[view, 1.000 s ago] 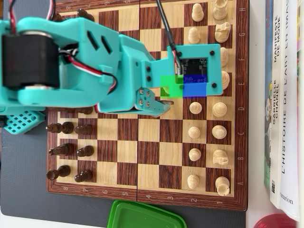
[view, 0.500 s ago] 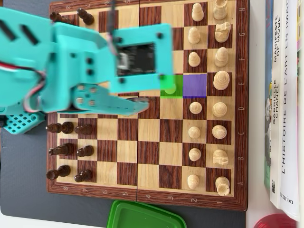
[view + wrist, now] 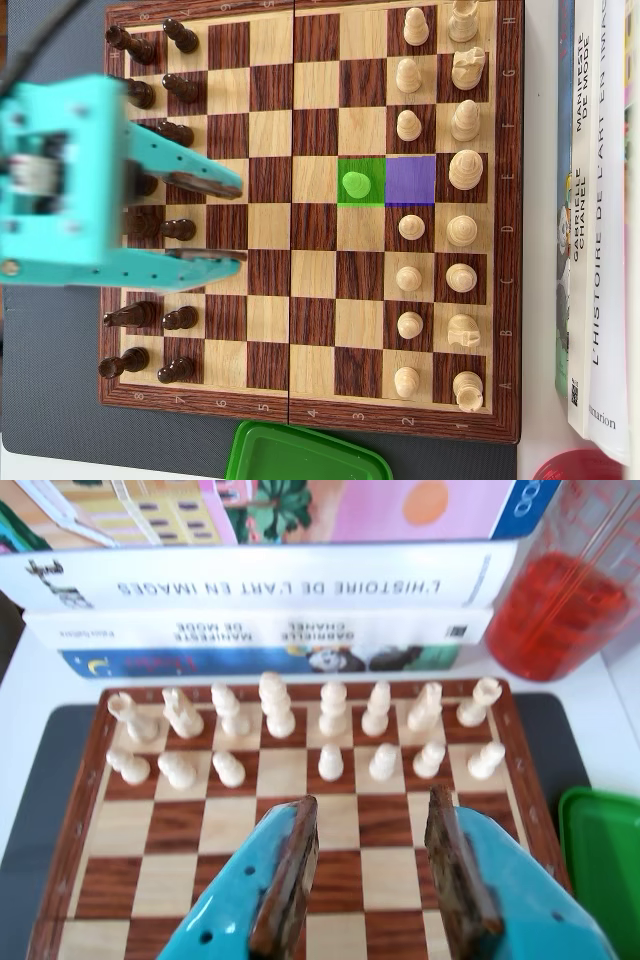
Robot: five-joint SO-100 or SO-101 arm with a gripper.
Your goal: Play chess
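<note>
**Opening pawn move made, arm drawn back**

Pulled back leftward from mid-board to the dark side within the last second. Hung there as a gripper (image 3: 235, 222) spread wide and empty over the dark pieces (image 3: 165, 270). Further right, stood alone on the green-tinted square: the moved pawn (image 3: 357, 184), with the purple-tinted square (image 3: 410, 181) beside it vacated. At far right, kept their ranks untouched: the remaining white pieces (image 3: 462, 230). Judged one white move done; a dark reply still owed.

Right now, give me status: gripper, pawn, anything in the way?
Gripper open, empty, over the dark side. Moved pawn upright on the green square, purple square behind it bare. Nothing between the fingers.
</note>
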